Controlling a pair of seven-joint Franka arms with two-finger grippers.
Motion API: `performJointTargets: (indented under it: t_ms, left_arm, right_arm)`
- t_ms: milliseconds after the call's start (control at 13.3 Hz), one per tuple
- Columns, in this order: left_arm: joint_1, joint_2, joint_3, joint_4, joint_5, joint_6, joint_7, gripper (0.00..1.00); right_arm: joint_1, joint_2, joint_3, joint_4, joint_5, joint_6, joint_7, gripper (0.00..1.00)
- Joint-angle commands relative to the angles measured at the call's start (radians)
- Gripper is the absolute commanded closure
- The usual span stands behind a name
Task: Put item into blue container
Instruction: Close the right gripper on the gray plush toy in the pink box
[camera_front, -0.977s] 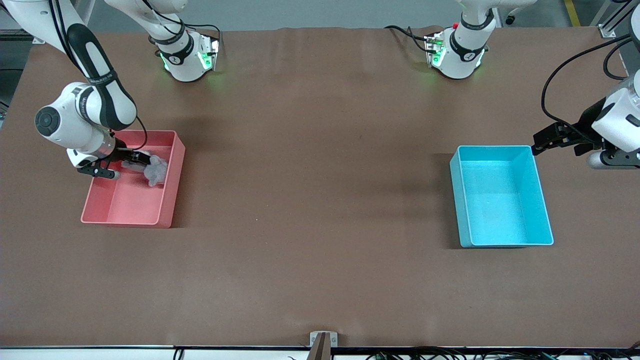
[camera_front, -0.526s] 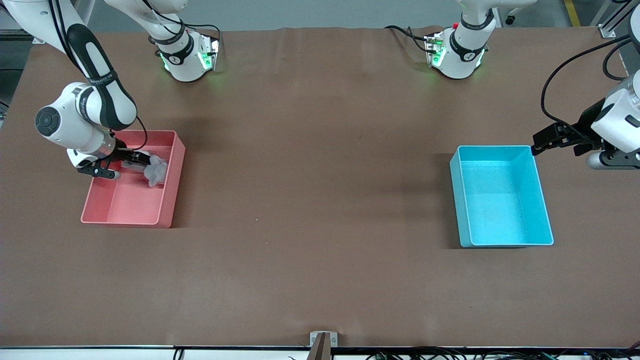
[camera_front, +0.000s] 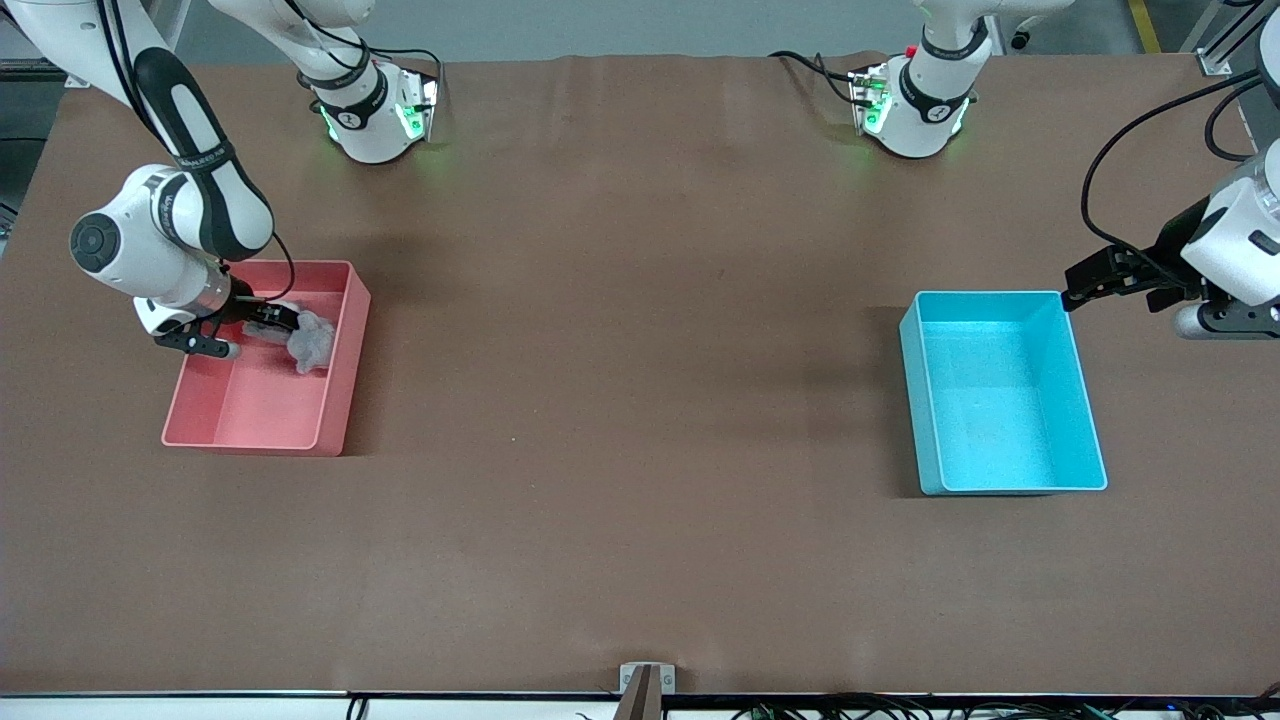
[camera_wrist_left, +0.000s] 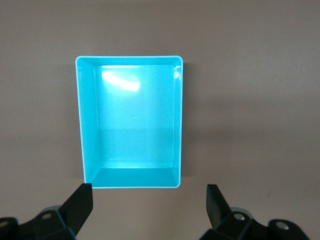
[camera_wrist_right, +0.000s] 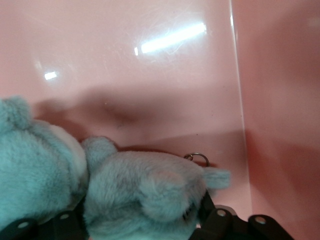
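Note:
A grey plush toy (camera_front: 312, 341) lies in the pink bin (camera_front: 338, 405), near the bin's wall farther from the front camera. My right gripper (camera_front: 284, 323) reaches down into that bin and is closing on the plush toy (camera_wrist_right: 145, 192), which fills the gap between its fingers (camera_wrist_right: 212, 217). A small metal ring (camera_wrist_right: 196, 158) sticks out of the toy. The blue container (camera_front: 1000, 400) stands empty at the left arm's end of the table. My left gripper (camera_front: 1085, 279) hangs open over the table just off the blue container's (camera_wrist_left: 135, 120) rim; its fingers (camera_wrist_left: 80, 202) hold nothing.
The brown table mat (camera_front: 640, 400) stretches bare between the two bins. Both arm bases (camera_front: 370, 115) stand along the table's edge farthest from the front camera. A small bracket (camera_front: 646, 680) sits at the nearest edge.
The plush toy has shifted very slightly at the right gripper's fingers. Both arms stay almost where they were.

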Motion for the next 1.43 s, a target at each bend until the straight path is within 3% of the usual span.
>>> performJointTargets:
  t_ms: [0,376,902,1353]
  left_arm:
    - [-0.003,0.005,-0.003,0.005,0.004,-0.002,-0.008,0.0]
    - [-0.003,0.005,-0.004,0.005,0.004,-0.002,-0.008,0.0]
    - [-0.003,0.005,-0.004,0.005,0.004,-0.002,-0.008,0.0]
    - [-0.003,0.005,-0.006,0.005,0.004,-0.002,-0.017,0.0]
  right_arm:
    - [-0.005,0.0,0.009,-0.008,0.013,0.012,0.007,0.33]
    - [-0.005,0.0,0.01,-0.008,0.013,0.008,0.006,0.53]
    - [-0.005,-0.002,0.009,-0.004,0.013,0.0,0.006,0.94]
    - [-0.005,-0.006,0.009,0.03,0.013,-0.056,0.006,0.99]
